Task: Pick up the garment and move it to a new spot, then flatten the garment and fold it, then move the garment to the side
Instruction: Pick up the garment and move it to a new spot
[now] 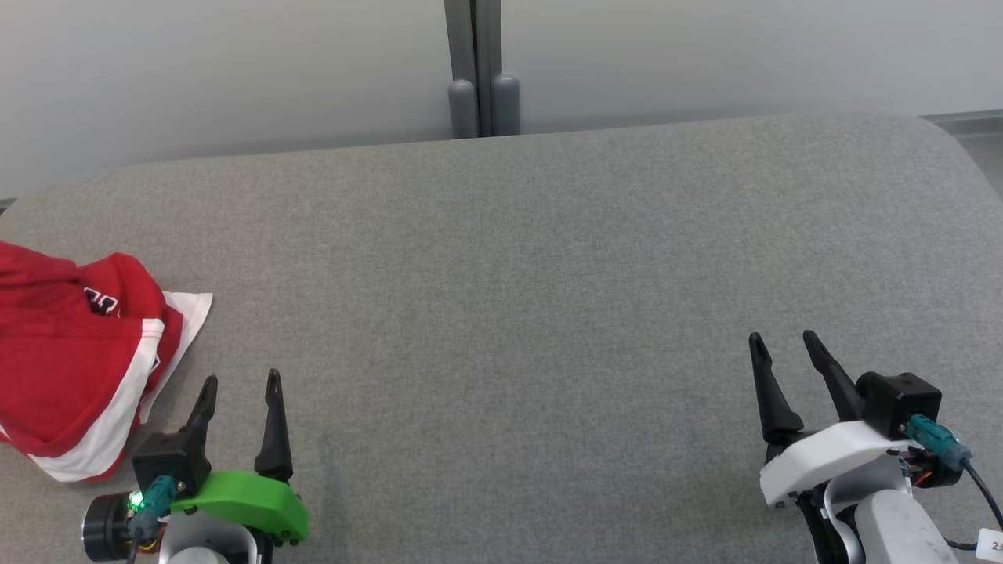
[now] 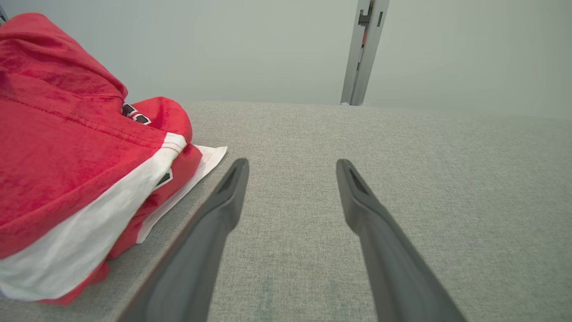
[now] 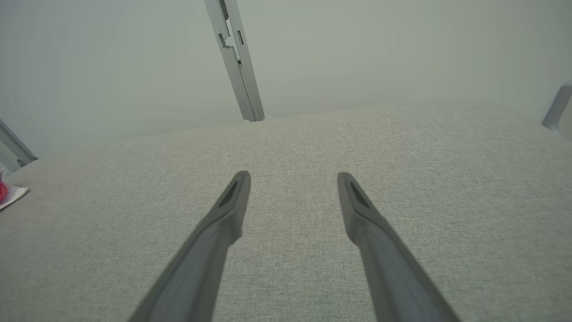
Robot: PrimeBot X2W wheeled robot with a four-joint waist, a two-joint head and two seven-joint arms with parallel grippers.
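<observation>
Your garment (image 1: 70, 368), a red piece with white trim and a small dark-and-white print, lies bunched in a loose heap at the far left edge of the head view, partly cut off by the frame. In the left wrist view it rises in soft uneven folds at the left (image 2: 76, 170), so to my eye it is neither flattened nor neatly folded. You would do well to treat the job as not yet begun: the pickup, the move to a new spot, the flattening, the fold and the final shift aside all look outstanding. Your left gripper (image 1: 241, 377) sits just beside the heap at lower left, fingers spread and empty. Your right gripper (image 1: 782, 336) rests well apart at lower right, fingers likewise spread and holding nothing. Around them you have the grey fabric-covered table (image 1: 509, 274).
</observation>
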